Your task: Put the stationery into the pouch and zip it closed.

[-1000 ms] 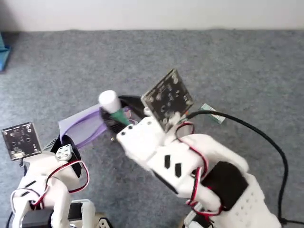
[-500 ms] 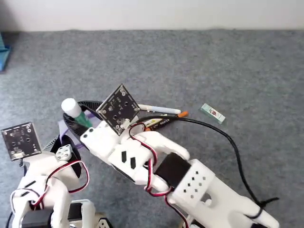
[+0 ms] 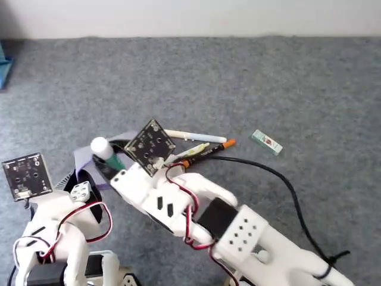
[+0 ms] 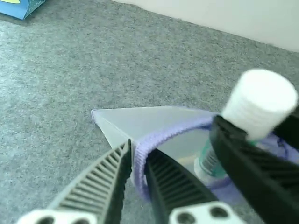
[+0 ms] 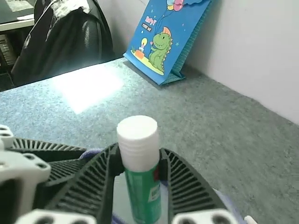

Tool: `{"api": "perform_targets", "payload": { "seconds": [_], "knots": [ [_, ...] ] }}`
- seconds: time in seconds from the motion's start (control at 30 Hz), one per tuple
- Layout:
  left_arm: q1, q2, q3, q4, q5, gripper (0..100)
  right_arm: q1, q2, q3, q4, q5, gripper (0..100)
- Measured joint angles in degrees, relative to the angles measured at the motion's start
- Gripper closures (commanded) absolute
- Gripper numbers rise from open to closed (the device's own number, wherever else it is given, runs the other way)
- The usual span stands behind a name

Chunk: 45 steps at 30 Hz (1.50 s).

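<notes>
The right gripper (image 5: 138, 161) is gripping a glue stick (image 5: 141, 186) over the open pouch (image 4: 140, 123), whose edge the left gripper (image 4: 137, 151) is pinching.

Glue stick (image 5: 138, 158): white cap, green body. Pouch (image 4: 140, 123): frosted clear, lilac trim. Pen (image 3: 190, 136): white. Table (image 3: 268, 77): grey, speckled. Gift bag (image 5: 170, 37): blue, green dinosaur print.
</notes>
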Motion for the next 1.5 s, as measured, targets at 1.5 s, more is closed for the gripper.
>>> {"api": "perform_targets", "payload": {
  "seconds": [1.5],
  "knots": [
    [-0.18,0.00,-0.09,0.00,0.00,99,54.51,48.18,-34.37,46.77,17.41,76.4]
  ]
}}
